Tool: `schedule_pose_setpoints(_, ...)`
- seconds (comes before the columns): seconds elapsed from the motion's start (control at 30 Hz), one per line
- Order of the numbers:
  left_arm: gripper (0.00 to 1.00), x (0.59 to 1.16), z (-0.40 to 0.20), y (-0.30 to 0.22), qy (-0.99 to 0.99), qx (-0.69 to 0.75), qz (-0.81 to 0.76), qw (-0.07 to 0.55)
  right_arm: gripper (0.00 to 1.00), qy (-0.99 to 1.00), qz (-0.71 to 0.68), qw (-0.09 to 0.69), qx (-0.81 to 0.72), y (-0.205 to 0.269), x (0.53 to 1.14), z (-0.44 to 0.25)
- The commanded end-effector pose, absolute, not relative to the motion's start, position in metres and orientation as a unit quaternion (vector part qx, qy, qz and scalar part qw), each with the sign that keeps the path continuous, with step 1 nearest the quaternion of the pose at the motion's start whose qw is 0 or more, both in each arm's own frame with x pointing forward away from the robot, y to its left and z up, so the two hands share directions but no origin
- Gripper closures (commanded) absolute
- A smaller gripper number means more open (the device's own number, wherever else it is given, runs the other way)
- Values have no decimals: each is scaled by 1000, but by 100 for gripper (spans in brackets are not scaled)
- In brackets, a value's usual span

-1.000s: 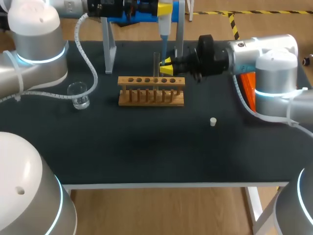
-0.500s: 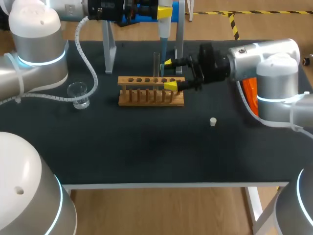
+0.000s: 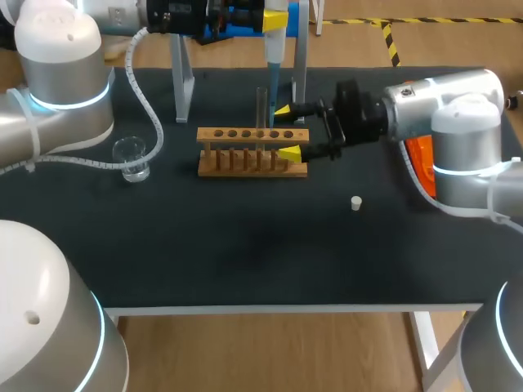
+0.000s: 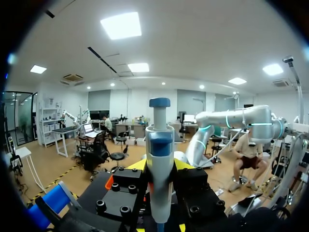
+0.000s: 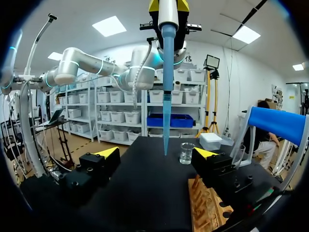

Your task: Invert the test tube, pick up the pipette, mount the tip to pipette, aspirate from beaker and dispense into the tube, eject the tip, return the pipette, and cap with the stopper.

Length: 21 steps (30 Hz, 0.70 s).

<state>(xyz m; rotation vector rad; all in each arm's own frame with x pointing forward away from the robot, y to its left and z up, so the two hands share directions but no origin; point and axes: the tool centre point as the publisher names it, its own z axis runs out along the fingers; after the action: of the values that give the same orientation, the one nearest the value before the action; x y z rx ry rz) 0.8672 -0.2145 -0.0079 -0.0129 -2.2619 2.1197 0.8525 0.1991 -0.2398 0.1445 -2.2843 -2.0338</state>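
A clear test tube stands upright in the wooden rack. My right gripper hangs open just right of the tube, holding nothing, with its yellow tips on the far and near sides of the rack. In the right wrist view the open gripper has the tube beside one finger and the rack below. My left gripper is shut on the pipette, which hangs above the rack's far side with its blue tip pointing down. The beaker stands left; the white stopper lies right.
An orange object sits on the table behind my right arm. A grey stand rises at the back behind the rack. The beaker shows ahead of the right gripper, beyond the hanging pipette tip.
My right gripper has opened, let go of the pipette tip and drawn back slightly to the right. The tube stays standing in the rack. The left arm and pipette have not moved.
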Motion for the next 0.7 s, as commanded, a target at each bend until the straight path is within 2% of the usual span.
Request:
schedule_pose_setpoints(0.03, 100, 867, -8, -214, -728, -5, 685, 21, 0, -746, -663, 41, 48, 198, 853, -239)
schedule_pose_setpoints(0.37, 100, 867, -9, -212, -729, -2, 684, 21, 0, -746, -663, 41, 48, 198, 853, -239)
schedule_pose_setpoints(0.7, 100, 861, -13, -153, -736, 13, 676, -8, 0, -746, -663, 41, 48, 198, 853, -239)
